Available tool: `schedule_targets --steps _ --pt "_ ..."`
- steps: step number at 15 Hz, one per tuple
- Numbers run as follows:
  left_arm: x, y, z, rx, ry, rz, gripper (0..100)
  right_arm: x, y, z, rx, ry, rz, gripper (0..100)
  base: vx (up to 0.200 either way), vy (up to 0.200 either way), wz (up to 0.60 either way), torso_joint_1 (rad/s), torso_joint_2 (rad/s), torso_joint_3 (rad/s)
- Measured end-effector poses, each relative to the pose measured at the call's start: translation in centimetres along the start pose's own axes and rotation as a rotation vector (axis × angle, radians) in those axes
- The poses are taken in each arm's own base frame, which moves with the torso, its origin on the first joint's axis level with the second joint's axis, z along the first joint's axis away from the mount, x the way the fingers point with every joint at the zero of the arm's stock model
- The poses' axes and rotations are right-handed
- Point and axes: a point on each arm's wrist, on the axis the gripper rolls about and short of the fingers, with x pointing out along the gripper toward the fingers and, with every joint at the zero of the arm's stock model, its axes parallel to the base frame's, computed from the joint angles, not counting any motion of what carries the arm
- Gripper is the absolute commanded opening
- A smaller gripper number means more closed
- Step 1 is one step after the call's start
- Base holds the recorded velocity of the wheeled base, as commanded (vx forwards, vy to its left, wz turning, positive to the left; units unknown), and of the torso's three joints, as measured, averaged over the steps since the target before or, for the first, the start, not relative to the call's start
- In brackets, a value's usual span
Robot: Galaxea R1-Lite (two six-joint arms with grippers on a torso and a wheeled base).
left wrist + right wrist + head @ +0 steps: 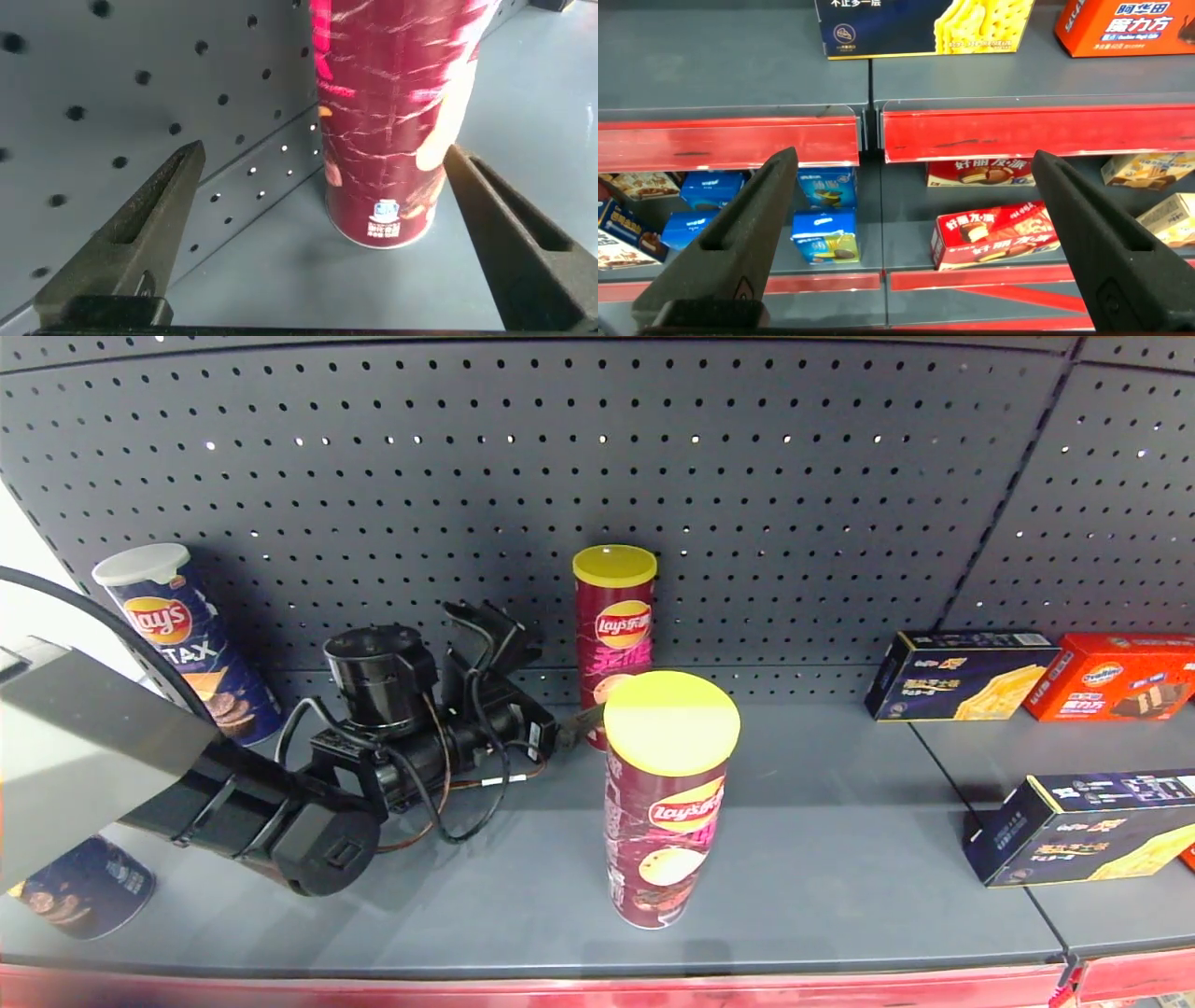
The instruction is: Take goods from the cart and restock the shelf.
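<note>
Around the foot of the rear magenta can (613, 625), the left gripper (325, 159) is being held wide open, one finger to each side, and nothing is being gripped; whether either finger is touching the can cannot be told. This can's top is being cut off in the left wrist view, and its base is being hidden in the head view by a second magenta can (665, 803), which is being shown upright on the shelf (840, 877) just in front of the rear magenta can. Two such yellow-lidded cans are being counted. Well to the left of the rear magenta can, a white-lidded blue can (182, 639) is being shown, and nearer the shelf's front a second blue can (84, 887) is being largely covered by the left arm (243, 803). Well to its right, a dark box (962, 677), an orange box (1116, 677) and a second dark box (1083, 826) are being shown, the last two being clipped by the edge. The right gripper (915, 157) is being held wide open and empty, facing red-edged lower shelves (729, 140).
</note>
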Motion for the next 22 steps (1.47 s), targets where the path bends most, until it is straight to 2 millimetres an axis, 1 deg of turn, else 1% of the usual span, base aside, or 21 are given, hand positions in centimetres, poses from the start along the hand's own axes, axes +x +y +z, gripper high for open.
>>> schedule_targets --steps 2,4,7,9,13,16,19,21,22 --pt "-1.0 -0.1 0.3 0.024 -0.001 0.012 100 0.0 0.0 0.0 0.000 0.000 0.000 100 0.000 0.000 0.00 0.000 0.00 0.000" --pt "-2.2 0.0 0.6 0.050 0.010 0.097 100 0.0 0.0 0.0 0.000 0.000 -0.001 100 0.000 0.000 0.00 0.000 0.00 0.000" --pt "-3.7 -0.2 0.4 0.057 0.027 0.171 100 0.0 0.0 0.0 0.000 0.000 0.000 100 0.000 0.000 0.00 0.000 0.00 0.000" --pt "-4.3 -0.1 0.8 0.060 0.028 0.246 100 0.0 0.0 0.0 0.000 0.000 0.000 100 0.000 0.000 0.00 0.000 0.00 0.000" --pt "-5.4 -0.2 1.1 0.057 0.049 0.328 100 0.0 0.0 0.0 0.000 0.000 -0.001 100 0.000 0.000 0.00 0.000 0.00 0.000" --pt "-7.0 -0.7 1.3 0.056 0.082 0.406 100 0.0 0.0 0.0 0.000 0.000 -0.001 100 0.000 0.000 0.00 0.000 0.00 0.000" --pt "-8.5 -1.6 1.9 0.049 0.084 0.461 100 0.0 0.0 0.0 0.000 0.000 0.000 100 0.000 0.000 0.00 0.000 0.00 0.000" --pt "-10.1 -2.1 2.7 0.047 0.066 0.468 100 0.0 0.0 0.0 0.000 0.000 0.000 100 0.000 0.000 0.00 0.000 0.00 0.000" --pt "-11.4 -2.4 3.1 0.047 0.059 0.470 100 0.0 0.0 0.0 0.000 0.000 0.000 100 0.000 0.000 0.00 0.000 0.00 0.000"
